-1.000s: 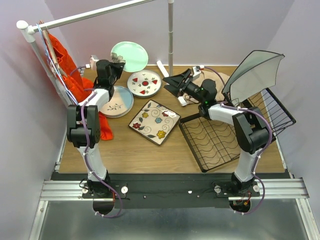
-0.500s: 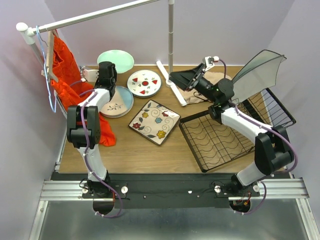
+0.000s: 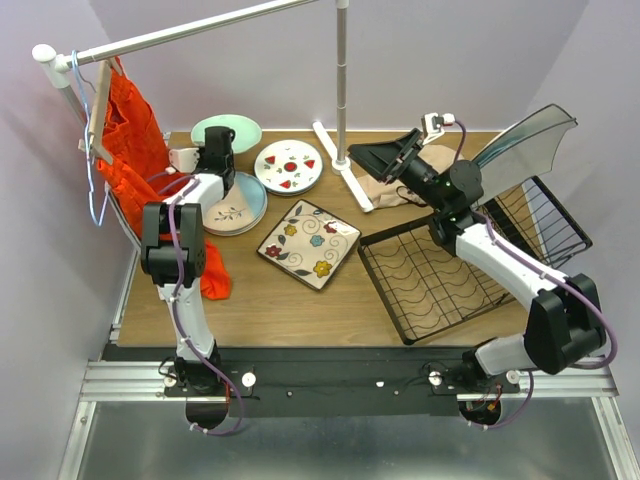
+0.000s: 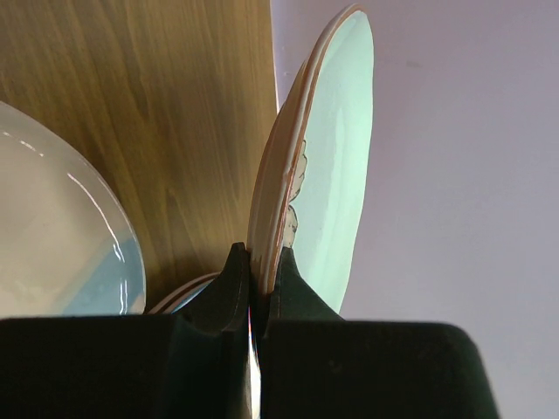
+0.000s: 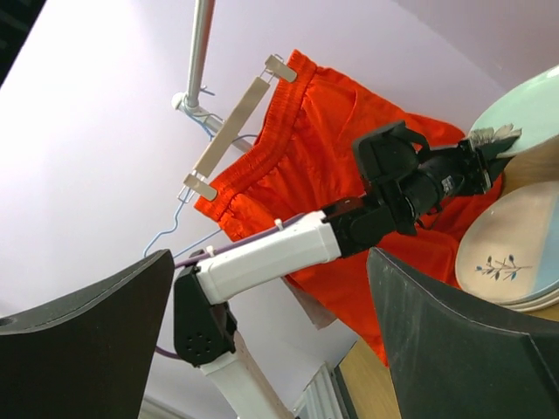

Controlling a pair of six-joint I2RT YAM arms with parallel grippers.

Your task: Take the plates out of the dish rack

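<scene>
My left gripper [image 3: 216, 152] is shut on the rim of a pale green plate [image 3: 226, 131] at the table's back left; the left wrist view shows both fingers pinching the edge of that plate [image 4: 336, 131]. Below it lies a pink-and-blue plate [image 3: 233, 208]. A red-spotted plate [image 3: 288, 166] and a square floral plate [image 3: 309, 243] lie flat on the wood. The black dish rack [image 3: 440, 270] sits on the right, with a pale grey-green scalloped plate [image 3: 525, 140] leaning in its upright section. My right gripper [image 3: 372, 160] hangs open and empty above the table, left of the rack.
An orange garment [image 3: 130, 150] hangs from the white rail [image 3: 200, 32] on the left, touching the left arm. The rail's upright pole [image 3: 341, 90] and foot stand at the back centre. A beige cloth [image 3: 420, 175] lies behind the rack.
The left gripper has carried the pale green plate left and down toward the back-left corner. The right arm has stretched out and lifted, its gripper shifting slightly right. The orange garment has swung.
</scene>
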